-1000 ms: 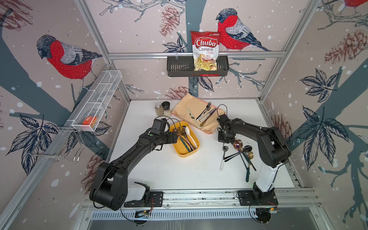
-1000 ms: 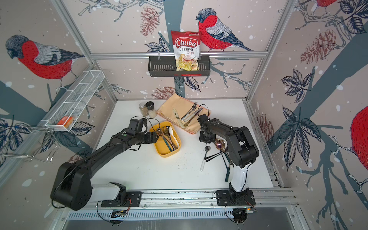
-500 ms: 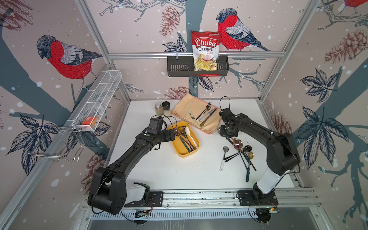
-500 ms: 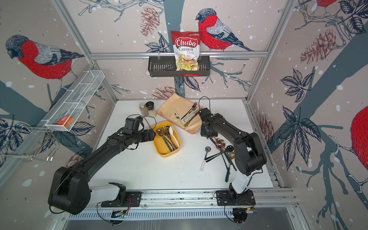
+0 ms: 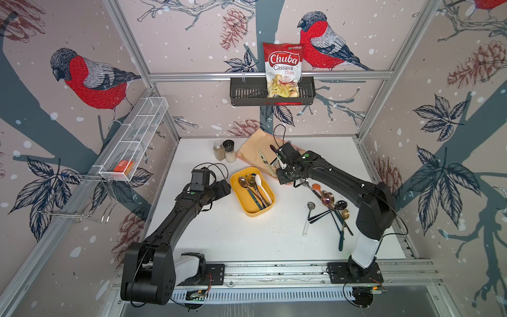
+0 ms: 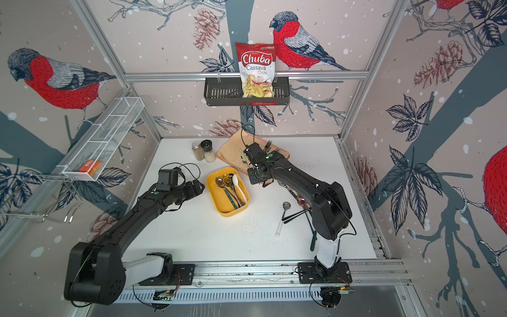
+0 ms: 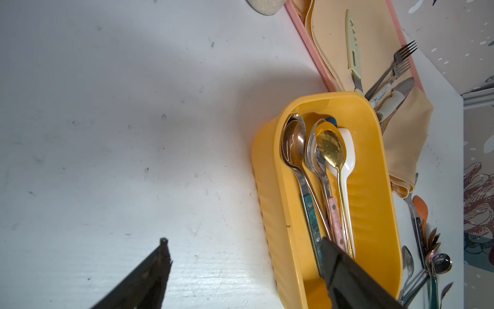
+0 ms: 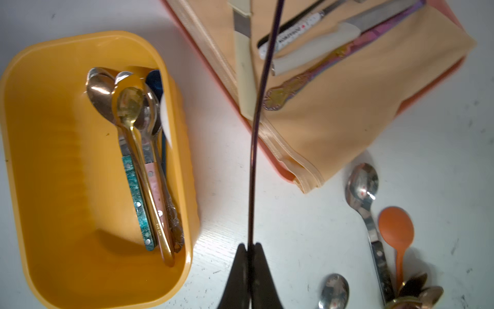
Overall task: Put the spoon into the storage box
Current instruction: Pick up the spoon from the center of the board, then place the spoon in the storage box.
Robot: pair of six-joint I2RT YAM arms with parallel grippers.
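Right now your right tool (image 8: 250, 248) is pressed together on the thin dark handle of the spoon (image 8: 252, 166), pinching it at the very tips. From the right wrist, that handle runs away from the tips across bare worktop (image 8: 307, 227) and over the edge of the peach cloth (image 8: 347, 107). Its bowl is out of frame there. The spoon is outside the storage box (image 8: 53, 174), which sits just beside it on the worktop. The yellow box already holds several spoons bunched along one long wall, a gold spoon (image 8: 130, 104) lying on top. Your left tool (image 7: 244, 242) stands wide apart with nothing between its fingers. One finger (image 7: 347, 278) hangs over the box's end, above the handles, and the other is over bare worktop. Loose cutlery, an orange spoon (image 8: 395, 227) included, lies on the worktop on the side of the held spoon away from the box.
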